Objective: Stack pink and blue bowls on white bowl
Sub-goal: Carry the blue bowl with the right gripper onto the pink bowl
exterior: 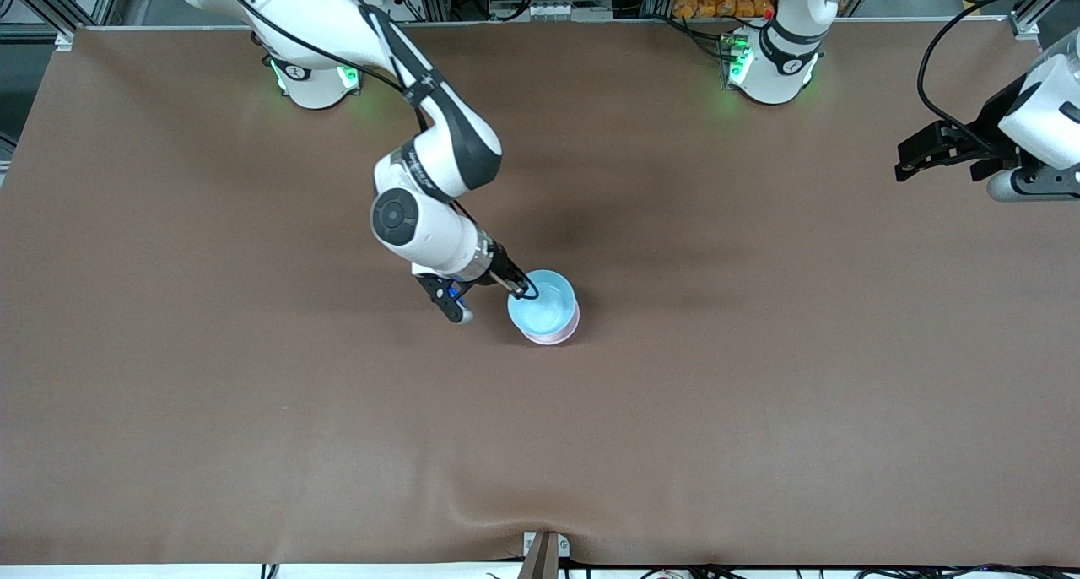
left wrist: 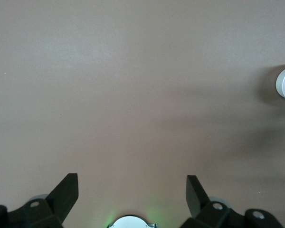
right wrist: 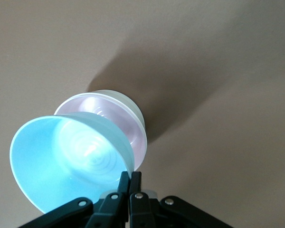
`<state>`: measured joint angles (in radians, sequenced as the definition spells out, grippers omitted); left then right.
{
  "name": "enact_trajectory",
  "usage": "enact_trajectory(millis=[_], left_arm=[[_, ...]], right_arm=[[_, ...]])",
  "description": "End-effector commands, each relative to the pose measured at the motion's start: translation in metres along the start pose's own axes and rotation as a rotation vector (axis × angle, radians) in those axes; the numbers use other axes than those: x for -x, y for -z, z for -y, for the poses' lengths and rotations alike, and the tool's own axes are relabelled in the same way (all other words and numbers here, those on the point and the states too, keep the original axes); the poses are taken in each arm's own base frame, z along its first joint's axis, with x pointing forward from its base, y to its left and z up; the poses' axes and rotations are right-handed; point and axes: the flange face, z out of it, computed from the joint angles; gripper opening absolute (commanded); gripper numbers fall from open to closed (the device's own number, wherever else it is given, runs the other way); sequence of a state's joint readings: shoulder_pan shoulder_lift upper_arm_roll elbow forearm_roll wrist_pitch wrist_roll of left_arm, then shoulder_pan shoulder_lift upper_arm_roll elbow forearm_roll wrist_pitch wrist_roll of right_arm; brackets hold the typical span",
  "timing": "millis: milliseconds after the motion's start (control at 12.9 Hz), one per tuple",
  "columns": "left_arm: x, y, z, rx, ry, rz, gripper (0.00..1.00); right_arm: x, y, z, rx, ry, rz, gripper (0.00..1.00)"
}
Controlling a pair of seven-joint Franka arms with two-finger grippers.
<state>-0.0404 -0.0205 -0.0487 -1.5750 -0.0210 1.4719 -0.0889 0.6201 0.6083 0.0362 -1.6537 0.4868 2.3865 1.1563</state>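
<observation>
here: right gripper (right wrist: 129, 183) pinches smooth round blue bowl (right wrist: 66, 161) rim.

No readable text, label, brand or number anywhere.

The blue bowl (right wrist: 69, 164) and pink bowl (right wrist: 118, 121) look smooth, glossy plastic; the table (exterior: 759, 376) covering is matt.

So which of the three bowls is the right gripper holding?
The blue bowl: the right gripper is shut on its rim, holding it over the pink bowl, which sits nested in the white bowl.
</observation>
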Motion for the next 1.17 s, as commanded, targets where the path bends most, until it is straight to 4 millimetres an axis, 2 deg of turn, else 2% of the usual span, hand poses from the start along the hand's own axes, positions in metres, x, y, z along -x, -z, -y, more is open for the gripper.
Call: enact_trajectory(millis=[0,544,777,933,1010,1088], left_arm=[[0.001,0.003,-0.008,-0.031,-0.018,-0.018,1.00],[0.006,0.011,-0.029,-0.030,-0.057,-0.033,1.00],[0.007,0.012,-0.028,-0.030,-0.057,-0.034,1.00],[0.007,0.013,-0.026,-0.028,-0.056,-0.036,1.00],[0.008,0.014,-0.025,-0.028,-0.054,-0.037,1.00],[0.007,0.014,-0.024,-0.025,-0.051,-0.037,1.00]], right_arm=[[-0.004,-0.003,0.007,-0.007,-0.014,-0.012,0.00],[0.001,-0.022,0.005,-0.011,0.000,-0.029,0.00],[-0.002,-0.028,0.004,-0.013,-0.002,-0.037,0.00],[-0.007,-0.034,0.001,-0.003,-0.007,-0.037,0.12],[-0.012,-0.031,0.001,-0.004,-0.014,-0.037,0.28],[-0.014,-0.030,0.001,-0.001,-0.017,-0.035,0.72]])
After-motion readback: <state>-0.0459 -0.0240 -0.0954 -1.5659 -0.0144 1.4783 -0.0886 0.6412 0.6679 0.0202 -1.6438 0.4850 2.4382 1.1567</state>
